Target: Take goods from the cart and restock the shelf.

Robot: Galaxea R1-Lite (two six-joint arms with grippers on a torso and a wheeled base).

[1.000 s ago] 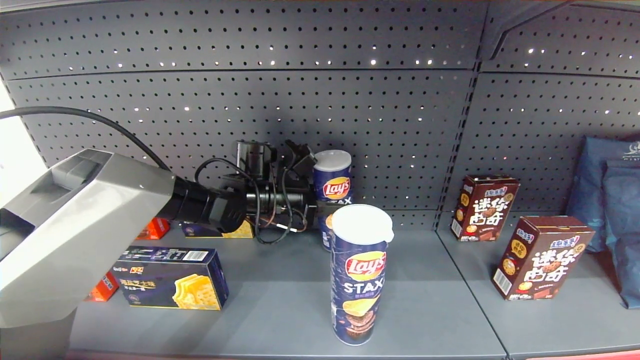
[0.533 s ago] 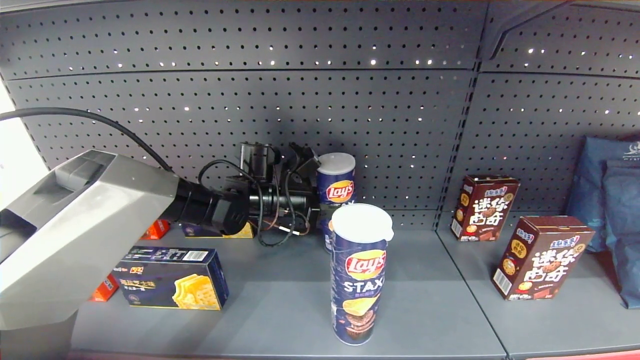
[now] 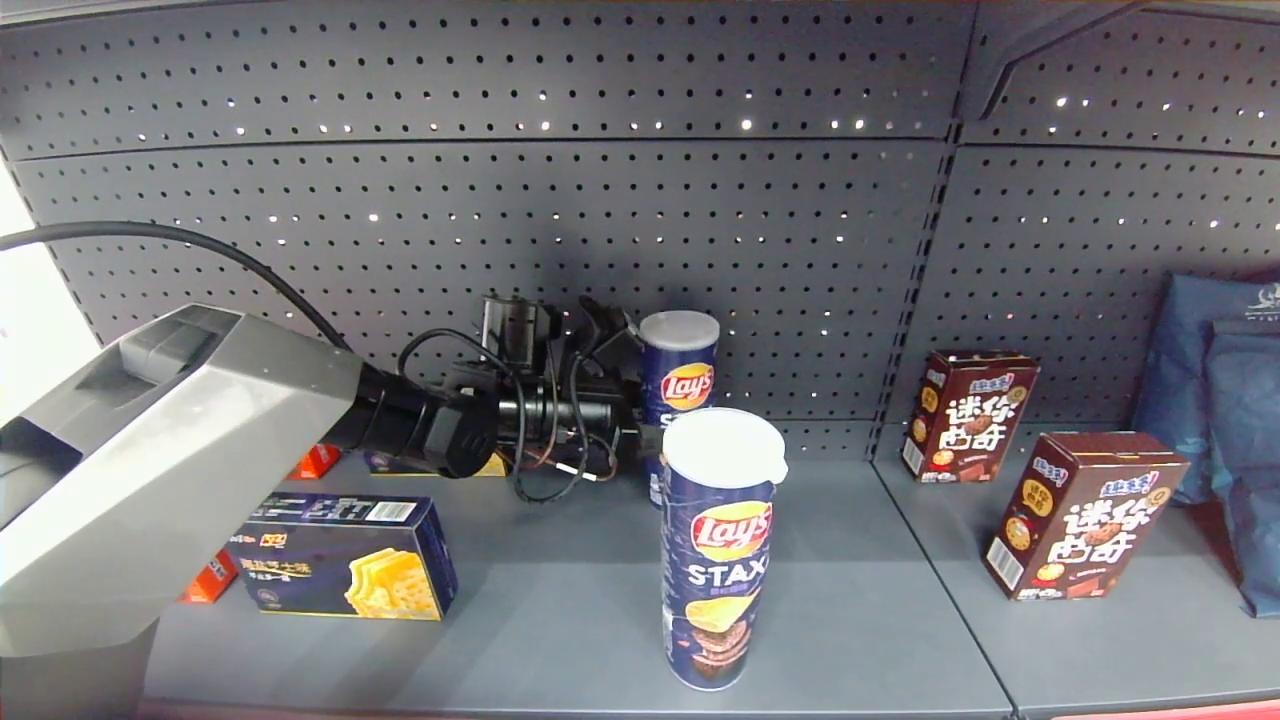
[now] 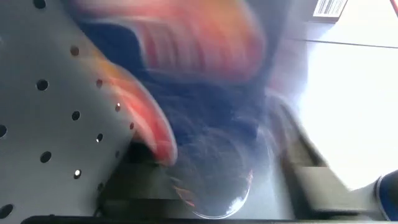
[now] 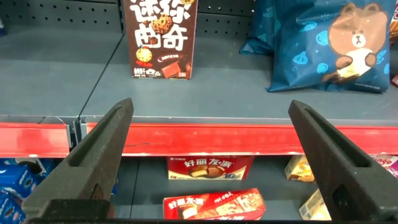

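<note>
Blue-walled chip can (image 3: 682, 372) is upright at the back of the shelf (image 3: 560, 620), right behind the front can (image 3: 718, 550), with the left gripper (image 3: 645, 395) opening around it from the robot's left! Long axis vertical, so I'd expect a straight sideways pull-out after release; the right gripper (image 5: 211, 106) hangs wide-spread, well apart.
</note>
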